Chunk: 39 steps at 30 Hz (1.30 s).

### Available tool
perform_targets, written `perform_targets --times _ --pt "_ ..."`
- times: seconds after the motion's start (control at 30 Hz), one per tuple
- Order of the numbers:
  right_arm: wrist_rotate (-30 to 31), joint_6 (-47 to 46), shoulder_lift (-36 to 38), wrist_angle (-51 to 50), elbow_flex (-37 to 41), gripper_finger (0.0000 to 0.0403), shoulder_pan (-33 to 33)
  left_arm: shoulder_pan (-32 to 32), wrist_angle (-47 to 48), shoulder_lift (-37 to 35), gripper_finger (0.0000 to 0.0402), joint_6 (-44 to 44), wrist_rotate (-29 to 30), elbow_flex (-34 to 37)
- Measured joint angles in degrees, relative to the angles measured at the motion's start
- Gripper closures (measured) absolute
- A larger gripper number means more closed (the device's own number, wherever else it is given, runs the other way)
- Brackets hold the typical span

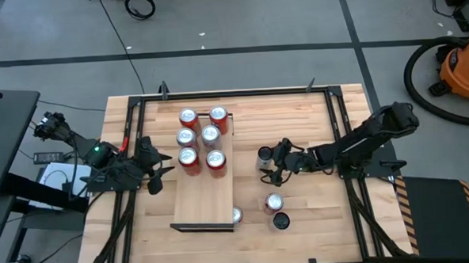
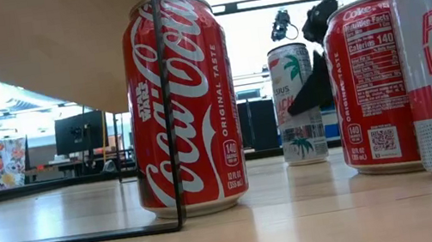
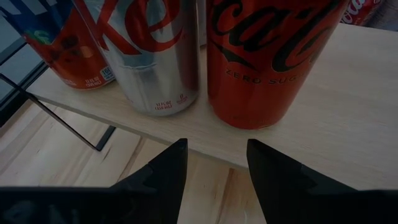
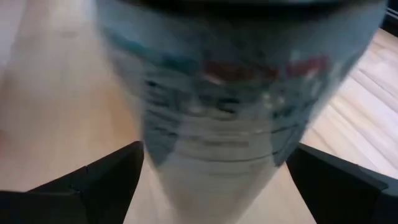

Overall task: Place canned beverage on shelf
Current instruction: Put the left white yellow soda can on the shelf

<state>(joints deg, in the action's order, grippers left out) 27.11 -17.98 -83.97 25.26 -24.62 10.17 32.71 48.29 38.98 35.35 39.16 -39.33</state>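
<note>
The shelf [image 1: 202, 200] is a pale board raised on a black wire frame in the middle of the table. Several cans [image 1: 201, 137] stand on its far end. A white can with a palm print [image 2: 298, 104] stands upright on the table to the right of the shelf [image 1: 265, 154]. My right gripper [image 1: 267, 162] is open, one finger on each side of this can [image 4: 236, 112]. My left gripper [image 3: 214, 180] is open at the shelf's left edge [image 1: 161, 170], facing a silver can [image 3: 155, 56] and a red can [image 3: 267, 62], with nothing between its fingers. My right gripper comes at the white can from the table's right side, slanting down. Its fingers [image 4: 106, 177] flank the can's wall [image 4: 186, 168]. The can stands upright on the table. I cannot tell whether the fingers touch it.
Nearer the front edge, a red cola can [image 1: 274, 202] and a dark-topped can [image 1: 281, 221] stand on the table. Another red cola can [image 2: 181, 105] stands half under the shelf's near right corner [image 1: 236, 215]. The shelf's near half is bare board.
</note>
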Motion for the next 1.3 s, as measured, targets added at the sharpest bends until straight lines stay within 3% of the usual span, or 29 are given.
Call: perform_targets --times 0.23,0.57,0.63,1.07,1.3 --pt "-1.9 0.2 -3.3 2.0 0.0 0.0028 -1.4 0.0 0.0 0.0 0.0224 -0.2 0.0 0.0" --pt "-4.3 3.5 -0.4 3.5 -0.5 0.0143 -0.8 0.0 0.0 0.0 0.0224 -0.2 0.0 0.0" --pt "-5.0 3.7 -0.3 2.4 -2.3 0.0146 -0.2 0.0 0.0 0.0 0.0224 -0.2 0.0 0.0" --pt "-3.2 3.7 -0.2 -33.9 -30.3 0.0134 3.3 0.0 0.0 0.0 0.0224 -0.2 0.0 0.0" --pt "-8.9 3.0 -0.2 -41.0 -41.7 0.0132 7.4 0.0 0.8 0.0 0.0224 -0.1 -0.4 0.0"
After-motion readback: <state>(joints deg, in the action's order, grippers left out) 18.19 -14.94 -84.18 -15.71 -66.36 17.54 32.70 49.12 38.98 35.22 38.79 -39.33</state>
